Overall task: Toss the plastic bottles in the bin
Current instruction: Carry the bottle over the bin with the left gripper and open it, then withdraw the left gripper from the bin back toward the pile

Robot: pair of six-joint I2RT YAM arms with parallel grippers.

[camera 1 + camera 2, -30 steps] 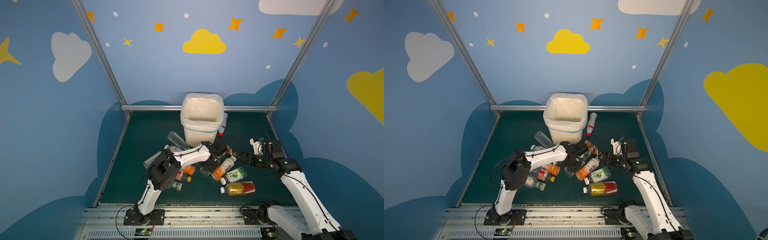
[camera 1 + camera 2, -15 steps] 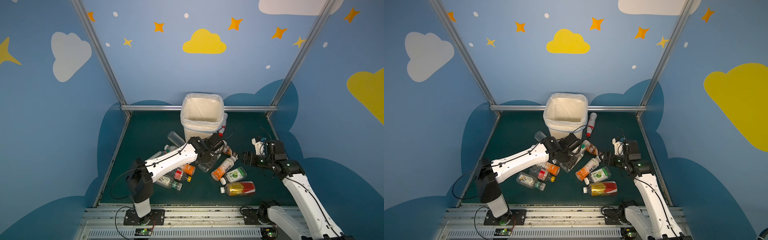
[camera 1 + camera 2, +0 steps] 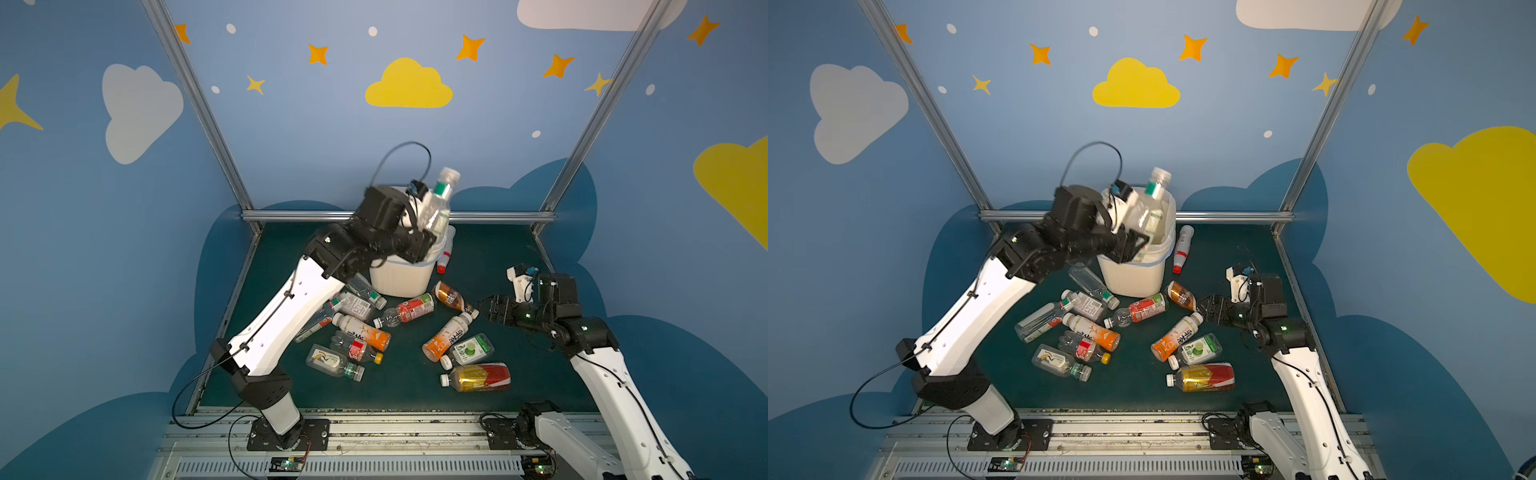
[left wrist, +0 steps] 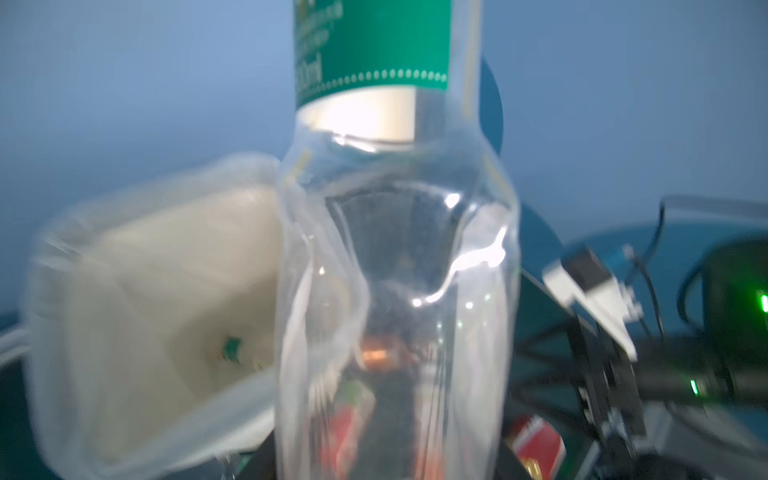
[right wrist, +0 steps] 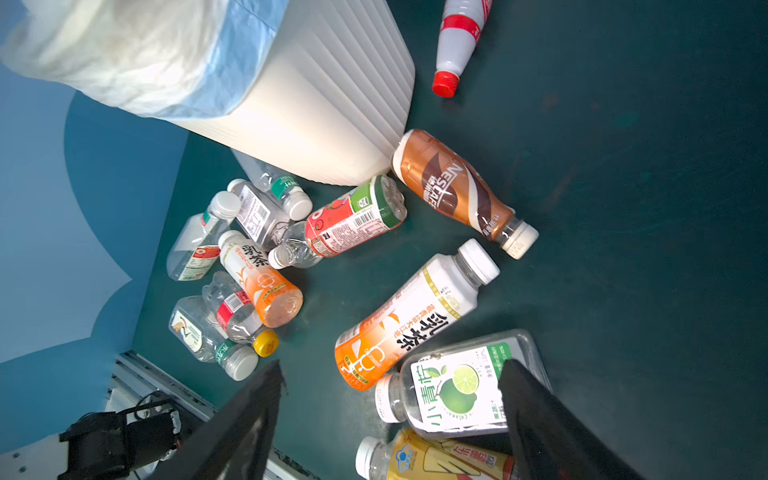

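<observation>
My left gripper (image 3: 428, 246) (image 3: 1133, 245) is raised over the front rim of the cream-white bin (image 3: 399, 279) (image 3: 1129, 279) (image 4: 145, 270). A clear bottle with a green label (image 3: 436, 208) (image 3: 1144, 212) (image 4: 395, 249) stands cap-up between its jaws, above the bin's mouth. The wrist view is blurred, and the grip itself does not show. My right gripper (image 3: 492, 309) (image 3: 1208, 309) (image 5: 392, 365) hangs open and empty low over the floor, by the brown bottle (image 3: 453, 297) (image 5: 457, 191). The orange-label bottle (image 3: 446, 336) (image 5: 403, 320) and the lime-label bottle (image 3: 469, 349) (image 5: 457, 386) lie under it.
Several more bottles lie in a heap (image 3: 361, 332) left of the middle. A yellow-and-red bottle (image 3: 478, 376) lies near the front. A white bottle with a red cap (image 3: 1183, 247) (image 5: 457, 41) lies right of the bin. Metal frame posts and blue walls close in the green floor.
My left arm rose from the bottles on the floor to above the bin, carrying the green-label bottle. The right gripper has stayed where it was, open.
</observation>
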